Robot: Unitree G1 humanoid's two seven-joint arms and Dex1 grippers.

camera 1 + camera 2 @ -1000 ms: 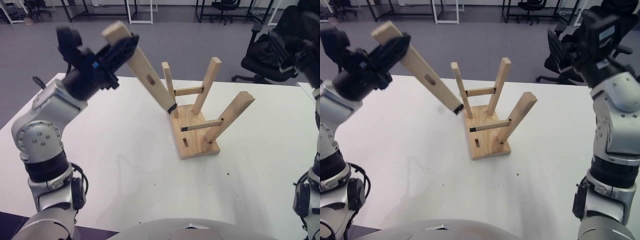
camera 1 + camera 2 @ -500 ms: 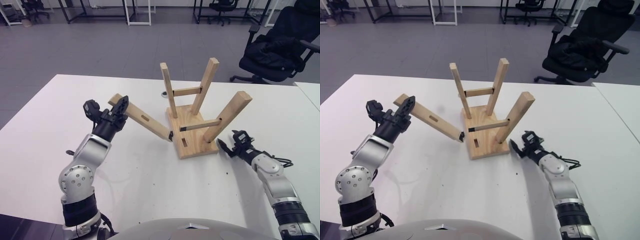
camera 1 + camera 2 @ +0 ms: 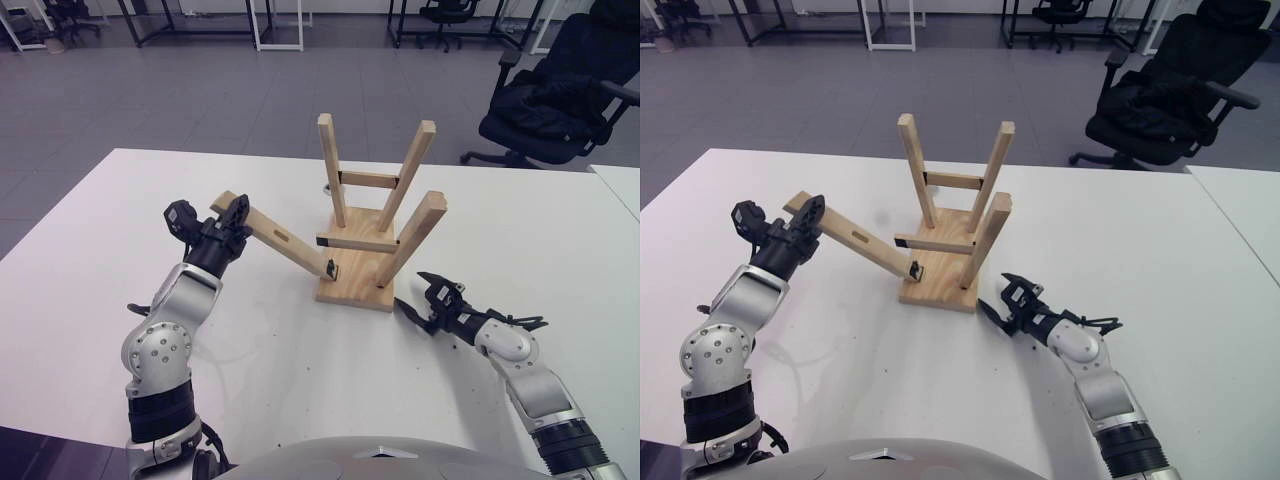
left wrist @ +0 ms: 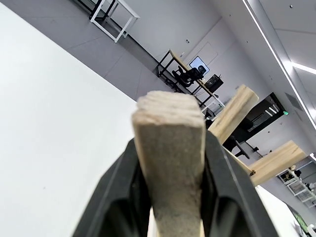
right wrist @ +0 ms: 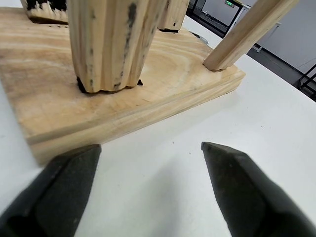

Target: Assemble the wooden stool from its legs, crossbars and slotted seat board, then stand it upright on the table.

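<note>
Now the loose leg (image 3: 280, 238), stiff light wood, is leaning its low end against the upturned seat board (image 3: 355, 290) on the bench (image 3: 300, 390), with the fingers of the left gripper (image 3: 235, 216) clamping its top end. The fingers of the right gripper (image 3: 426, 303) are standing open just beside the board, which is probably sliding easily and needing a steadying hold at its edge.

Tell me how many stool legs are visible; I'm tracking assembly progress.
4 legs: two stand at the seat board's back, one at its front right; the left gripper holds the fourth, slanted.
</note>
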